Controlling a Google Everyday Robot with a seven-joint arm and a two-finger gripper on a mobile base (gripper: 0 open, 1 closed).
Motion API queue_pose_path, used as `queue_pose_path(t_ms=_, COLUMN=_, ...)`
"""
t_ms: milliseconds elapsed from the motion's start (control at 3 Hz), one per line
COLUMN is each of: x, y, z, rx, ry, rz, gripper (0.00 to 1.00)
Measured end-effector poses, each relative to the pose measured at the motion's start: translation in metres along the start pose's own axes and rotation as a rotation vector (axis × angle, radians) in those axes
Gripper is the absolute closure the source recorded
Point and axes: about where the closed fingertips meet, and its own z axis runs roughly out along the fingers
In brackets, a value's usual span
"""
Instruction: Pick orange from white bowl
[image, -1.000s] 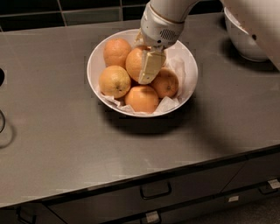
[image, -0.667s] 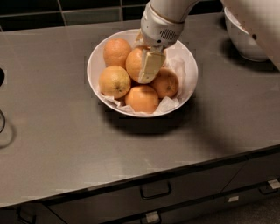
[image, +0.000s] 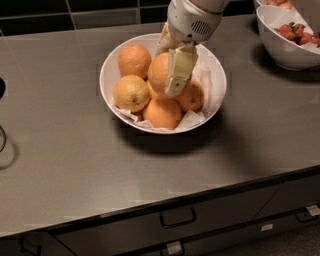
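The white bowl (image: 112, 60) stands at the back middle of the grey counter, lined with crumpled white paper and holding several oranges. My gripper (image: 169, 62) reaches down into it from the top. It is shut on the orange (image: 157, 75), the large one on top of the pile in the bowl's middle. One finger (image: 179, 70) lies across the orange's front right side and the other is behind it. The orange still touches the fruits beneath it.
Other oranges lie around the held one: at the back left (image: 133, 60), a paler one at the left (image: 130, 93), at the front (image: 162, 114) and at the right (image: 192, 98). A white bowl of strawberries (image: 285, 47) stands at the back right. The counter's front edge (image: 165, 200) runs above drawers.
The gripper has closed around the orange. It has moved up slightly.
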Motion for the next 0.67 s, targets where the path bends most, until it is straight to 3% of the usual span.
queue_pose_path(t_ms=333, x=-0.001, y=0.000, z=-0.008, rx=0.020, ry=-0.005, rz=0.002, gripper=1.00)
queue_pose_path(t_ms=667, x=-0.013, y=0.003, z=-0.033, rx=0.103, ry=-0.051, rz=-0.021, gripper=1.00)
